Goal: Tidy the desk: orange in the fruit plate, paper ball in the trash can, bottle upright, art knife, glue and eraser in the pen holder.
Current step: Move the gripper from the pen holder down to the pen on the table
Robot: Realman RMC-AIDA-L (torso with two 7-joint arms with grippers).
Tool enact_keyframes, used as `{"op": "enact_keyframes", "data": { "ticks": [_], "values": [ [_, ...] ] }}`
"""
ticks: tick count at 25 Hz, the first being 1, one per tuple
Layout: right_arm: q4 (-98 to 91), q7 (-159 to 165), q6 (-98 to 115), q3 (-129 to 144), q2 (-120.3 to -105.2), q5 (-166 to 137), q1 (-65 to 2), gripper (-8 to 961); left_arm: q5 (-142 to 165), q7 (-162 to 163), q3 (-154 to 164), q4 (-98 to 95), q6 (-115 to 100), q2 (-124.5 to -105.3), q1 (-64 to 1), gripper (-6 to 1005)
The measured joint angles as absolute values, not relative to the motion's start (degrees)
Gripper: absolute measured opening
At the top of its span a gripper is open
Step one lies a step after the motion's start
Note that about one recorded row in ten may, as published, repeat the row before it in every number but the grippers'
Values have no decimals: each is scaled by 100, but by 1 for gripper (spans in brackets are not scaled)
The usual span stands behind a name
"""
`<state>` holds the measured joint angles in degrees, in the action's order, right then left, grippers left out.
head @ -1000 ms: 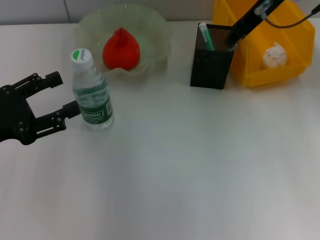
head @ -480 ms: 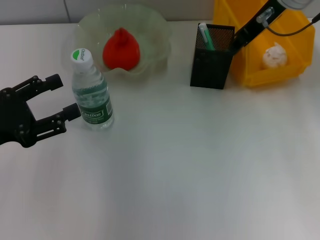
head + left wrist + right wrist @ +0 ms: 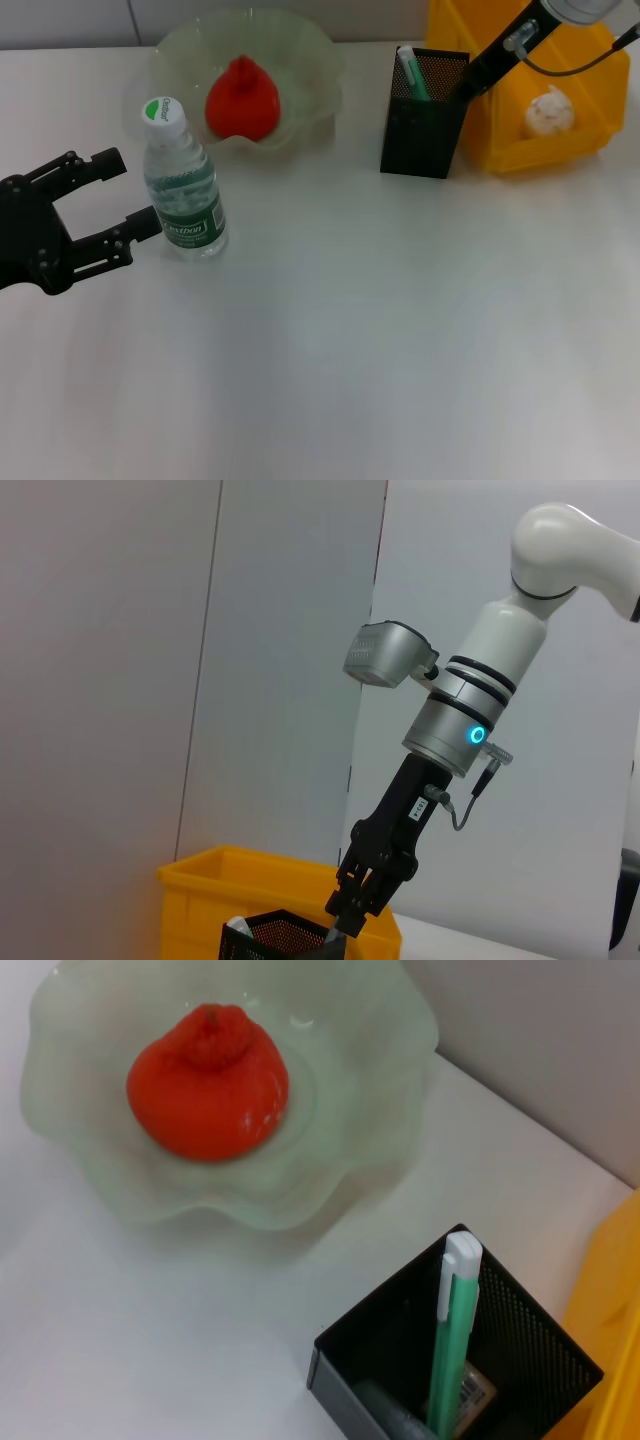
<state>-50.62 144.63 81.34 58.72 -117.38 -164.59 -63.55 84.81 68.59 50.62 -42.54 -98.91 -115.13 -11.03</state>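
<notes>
Nearest to me over the white counter (image 3: 380,330), my left gripper (image 3: 122,192) is held up in the air with its black fingers (image 3: 105,160) spread wide, empty, one tip just short of the bottle (image 3: 182,190). The bottle stands upright, green-and-white cap up, label facing me. Behind it the fruit plate (image 3: 310,70) holds the orange (image 3: 241,98), which rests inside it with its knob up; the right wrist view shows the fruit sitting off-centre in the bowl. Over to the right stands the pen holder (image 3: 422,125), a green-and-white art knife (image 3: 411,74) leaning inside it. The right wrist view looks down into that cup and shows a small tan block with a printed label at the bottom, probably the eraser (image 3: 470,1392). My right gripper (image 3: 472,82) hangs at the holder's far rim; I cannot tell whether its fingers are apart or together. Beyond, the trash can (image 3: 590,140) holds the paper ball (image 3: 550,112).
</notes>
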Motion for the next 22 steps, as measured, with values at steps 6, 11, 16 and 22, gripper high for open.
{"op": "enact_keyframes", "data": {
  "ticks": [6, 11, 16, 22],
  "values": [
    [-4951, 14448, 8050, 5869, -11742, -16446, -6369, 352, 8481, 6856, 5052, -4254, -9868, -11513, -1102, 761],
    [-4900, 14432, 8050, 5868, -11745, -16444, -6393, 312, 8481, 6856, 5045, -4254, -9853, -11513, -1113, 760],
    [-4934, 14417, 8051, 5871, -11751, -16444, -6372, 199, 8481, 6858, 5038, -4254, -9852, -11513, -1118, 759],
    [-5038, 14407, 8039, 5872, -11754, -16444, -6318, 137, 8481, 6859, 5034, -4254, -9852, -11513, -1118, 757]
  ]
}}
